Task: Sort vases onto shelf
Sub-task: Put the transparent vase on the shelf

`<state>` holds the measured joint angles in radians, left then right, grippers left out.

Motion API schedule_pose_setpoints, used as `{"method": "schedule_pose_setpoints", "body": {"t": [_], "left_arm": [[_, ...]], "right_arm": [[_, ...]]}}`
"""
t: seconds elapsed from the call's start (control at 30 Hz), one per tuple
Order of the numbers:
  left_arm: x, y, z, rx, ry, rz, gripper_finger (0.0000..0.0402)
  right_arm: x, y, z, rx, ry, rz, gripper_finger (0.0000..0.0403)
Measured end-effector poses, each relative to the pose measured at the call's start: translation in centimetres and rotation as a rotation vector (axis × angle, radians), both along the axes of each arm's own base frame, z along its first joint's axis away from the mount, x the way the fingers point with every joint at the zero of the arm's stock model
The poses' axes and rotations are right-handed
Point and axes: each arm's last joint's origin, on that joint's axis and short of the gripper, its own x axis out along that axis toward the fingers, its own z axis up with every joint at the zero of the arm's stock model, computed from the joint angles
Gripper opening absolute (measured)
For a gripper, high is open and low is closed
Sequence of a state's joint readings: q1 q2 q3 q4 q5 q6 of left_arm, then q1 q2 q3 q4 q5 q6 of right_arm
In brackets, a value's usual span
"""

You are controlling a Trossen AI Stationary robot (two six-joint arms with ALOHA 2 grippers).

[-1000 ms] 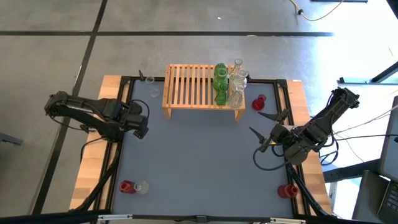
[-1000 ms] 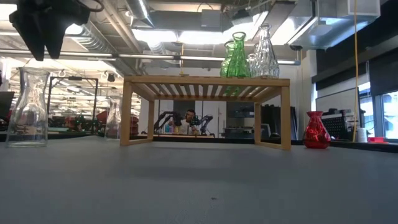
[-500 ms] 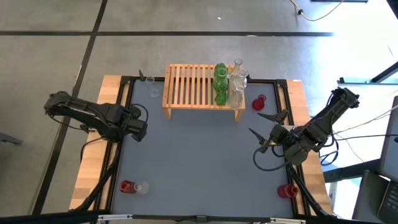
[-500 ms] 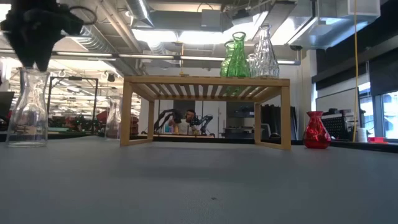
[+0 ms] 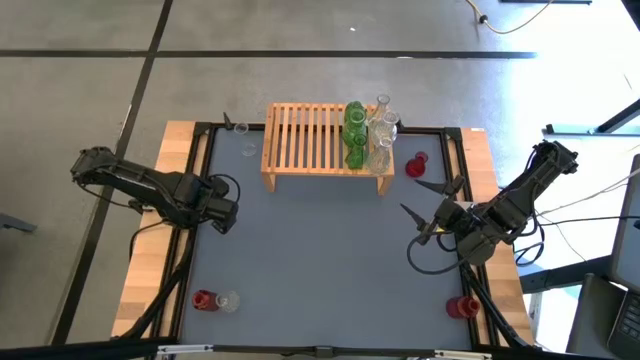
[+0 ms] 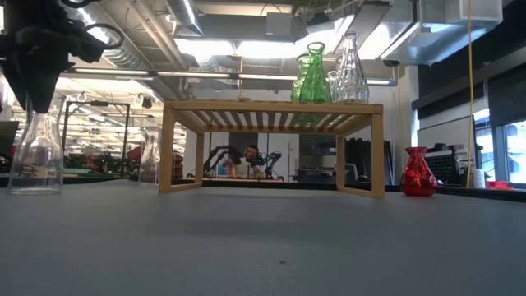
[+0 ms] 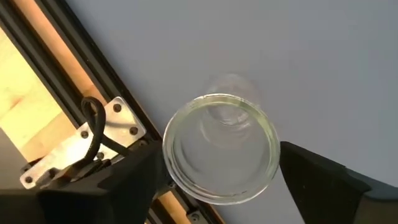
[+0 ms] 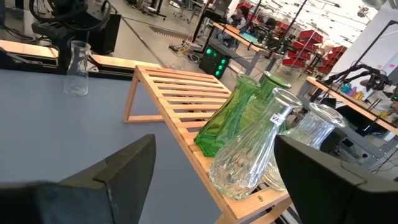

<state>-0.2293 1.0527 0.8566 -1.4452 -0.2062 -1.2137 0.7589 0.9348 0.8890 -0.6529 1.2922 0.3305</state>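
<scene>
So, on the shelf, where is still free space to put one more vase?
The shelf has bare slats from its left end to the green vases. Its right end is crowded: green vases and clear vases stand packed together there.

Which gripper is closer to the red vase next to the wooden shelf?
Right. The right gripper waits just in front of the red vase, while the left gripper is across the table, left of the shelf.
</scene>
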Motion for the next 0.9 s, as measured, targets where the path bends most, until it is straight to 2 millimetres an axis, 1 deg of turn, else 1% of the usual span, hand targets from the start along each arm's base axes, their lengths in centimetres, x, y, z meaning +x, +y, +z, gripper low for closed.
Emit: {"method": "schedule_pose_setpoints", "body": {"t": [0.33, 0.4, 0.6, 0.67, 0.77, 0.9], "left_arm": [[0.6, 0.0, 0.0, 0.033, -0.051, -0.069, 0.021], [0.6, 0.0, 0.0, 0.042, -0.051, -0.077, 0.0199], [0.8, 0.1, 0.0, 0.077, -0.073, -0.098, 0.0199], [0.9, 0.0, 0.3, 0.07, -0.079, -0.101, 0.0206], [1.1, 0.0, 1.1, 0.065, -0.109, -0.114, 0.0213], [1.5, -0.1, 2.9, 0.049, -0.174, -0.12, 0.0204]], "right_arm": [[0.0, 0.0, 0.0, -0.007, 0.003, 0.0, 0.0317], [0.0, 0.0, 0.0, -0.009, 0.005, 0.001, 0.0317], [0.0, 0.0, 0.0, -0.019, 0.012, 0.003, 0.0317], [0.0, 0.0, 0.0, -0.019, 0.012, 0.003, 0.0317], [0.0, 0.0, 0.0, -0.019, 0.012, 0.003, 0.0317], [0.0, 0.0, 0.0, -0.019, 0.011, 0.002, 0.0317]]}}
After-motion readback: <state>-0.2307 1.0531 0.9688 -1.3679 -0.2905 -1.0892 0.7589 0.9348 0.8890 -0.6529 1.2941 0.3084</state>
